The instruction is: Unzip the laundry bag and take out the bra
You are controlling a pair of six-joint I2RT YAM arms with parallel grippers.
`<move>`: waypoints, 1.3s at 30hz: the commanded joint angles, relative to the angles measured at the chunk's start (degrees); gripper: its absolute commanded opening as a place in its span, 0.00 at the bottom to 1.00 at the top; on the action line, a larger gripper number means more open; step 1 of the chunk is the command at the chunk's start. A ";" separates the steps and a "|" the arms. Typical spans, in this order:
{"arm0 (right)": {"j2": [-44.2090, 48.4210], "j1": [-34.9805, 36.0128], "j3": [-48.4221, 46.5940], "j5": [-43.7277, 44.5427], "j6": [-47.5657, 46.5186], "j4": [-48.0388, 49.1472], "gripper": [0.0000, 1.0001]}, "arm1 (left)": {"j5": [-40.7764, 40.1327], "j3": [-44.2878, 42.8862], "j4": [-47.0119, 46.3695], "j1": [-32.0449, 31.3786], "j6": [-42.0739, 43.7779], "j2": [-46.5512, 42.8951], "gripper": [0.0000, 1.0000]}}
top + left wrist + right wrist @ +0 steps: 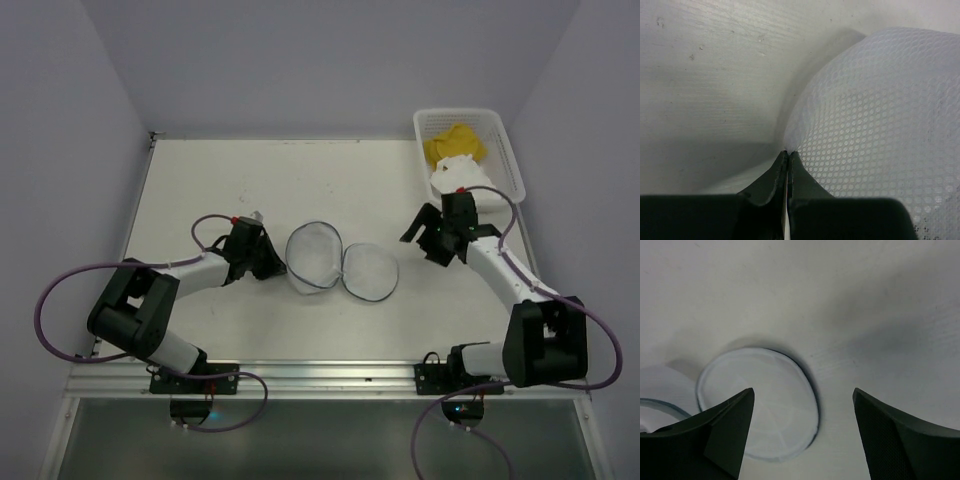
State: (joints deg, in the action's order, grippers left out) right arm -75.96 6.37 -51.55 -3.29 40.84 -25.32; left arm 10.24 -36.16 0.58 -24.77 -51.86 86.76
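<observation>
With my left gripper pressed together against the mesh edge of the laundry bag just ahead, any pull risks the thin fabric slipping free.

White plastic lattice basket is sitting at far-R corner of the off-white counter, approx. square to its edges, w/ pale grey walls closing in the counter on L, back & R, a metal rail running along its near edge, faint scuffs showing on the surface.
</observation>
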 commanded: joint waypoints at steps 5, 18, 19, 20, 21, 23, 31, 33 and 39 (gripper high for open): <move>-0.84 5.14 12.17 -4.87 6.08 6.33 0.76 | -3.03 -2.69 1.70 0.52 2.20 -2.47 0.00; -8.50 10.86 14.02 -6.03 10.05 10.91 0.51 | -4.26 -2.16 3.11 0.52 3.34 -4.76 0.00; -8.33 10.94 14.11 -5.77 10.14 10.73 0.41 | -4.35 -2.16 3.11 0.52 3.34 -4.85 0.00; -8.06 10.94 14.02 -5.24 9.96 10.30 0.35 | -4.61 -2.16 3.20 0.52 3.34 -4.85 0.00; -7.62 10.94 13.85 -4.63 9.61 9.68 0.29 | -4.70 -2.16 3.29 0.52 3.43 -4.93 0.00; -5.52 11.12 12.27 -1.83 8.30 7.05 0.15 | -4.96 -2.16 3.38 0.60 3.34 -4.93 0.00; 1.16 14.01 -2.04 10.40 -2.42 -7.79 0.00 | -3.56 -5.14 3.37 -0.53 3.16 -4.14 0.00; 1.61 14.89 -5.12 12.77 -5.41 -9.91 0.00 | -4.79 -7.25 3.64 -1.94 3.60 -3.97 0.00; -2.86 21.82 -17.69 16.82 -11.39 -16.69 0.00 | -5.49 -12.52 3.73 -6.07 3.61 0.77 0.00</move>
State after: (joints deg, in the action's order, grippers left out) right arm -76.66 24.43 -64.20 8.56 34.72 -36.51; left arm 5.74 -45.12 5.06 -28.71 -49.71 84.99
